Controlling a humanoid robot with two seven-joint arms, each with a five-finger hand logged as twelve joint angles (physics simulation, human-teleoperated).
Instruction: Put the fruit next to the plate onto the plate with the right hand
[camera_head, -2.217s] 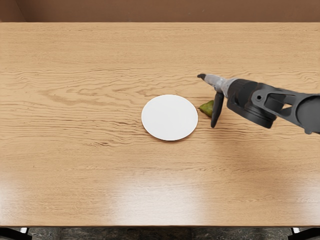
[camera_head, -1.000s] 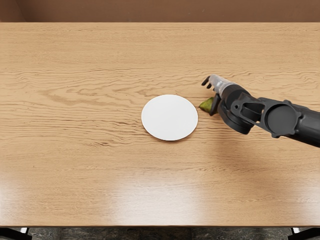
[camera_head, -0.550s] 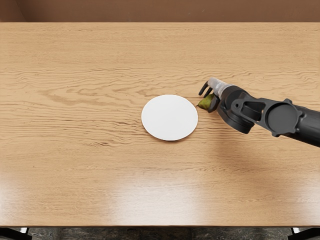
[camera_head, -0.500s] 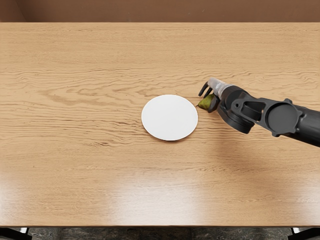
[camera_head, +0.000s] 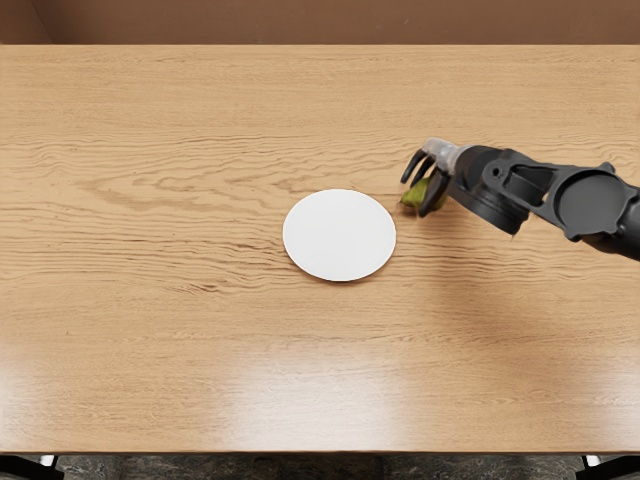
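Head view. Right hand (camera_head: 424, 182) reaches in from the right edge, dark fingers (camera_head: 411, 168) curled round a small yellow-green fruit (camera_head: 419, 193); only a sliver of it shows between them. Fruit sits just beside the white plate (camera_head: 339, 235), off its upper right rim, not on it. Cannot tell whether it is clear of the wooden surface (camera_head: 200, 350). Left arm out of view.

Judgement: fruit looks light, firm and smooth-skinned, so it may slip. Wrap the broadest part and keep pressure moderate to avoid bruising.
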